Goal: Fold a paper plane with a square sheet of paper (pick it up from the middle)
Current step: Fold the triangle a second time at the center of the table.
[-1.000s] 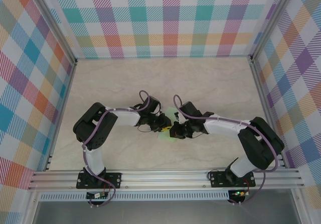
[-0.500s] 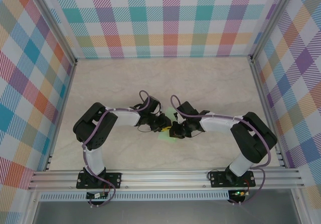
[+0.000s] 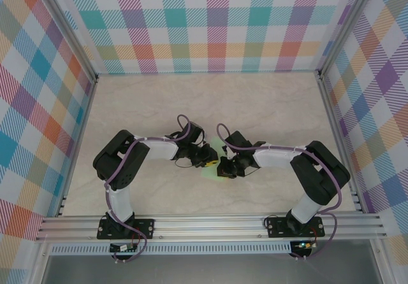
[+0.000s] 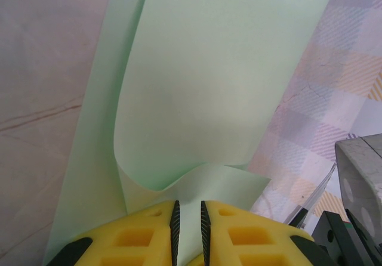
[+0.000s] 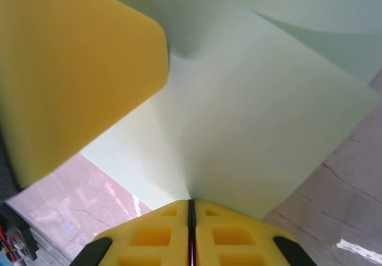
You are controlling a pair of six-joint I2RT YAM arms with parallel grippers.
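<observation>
Top external view: left gripper (image 3: 210, 161) and right gripper (image 3: 222, 167), both at the paper (image 3: 219, 146), mostly hide it.

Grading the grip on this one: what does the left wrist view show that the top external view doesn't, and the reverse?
Left wrist view: the left tool has a curled flap of the square sheet of paper beyond its parted yellow fingers, another layer behind it. Top external view: the left arm and right arm reach to mid-table, the right tool facing the left one, the paper a small green patch between them. Shared: the green paper, the marble table, the checked wall.
</observation>
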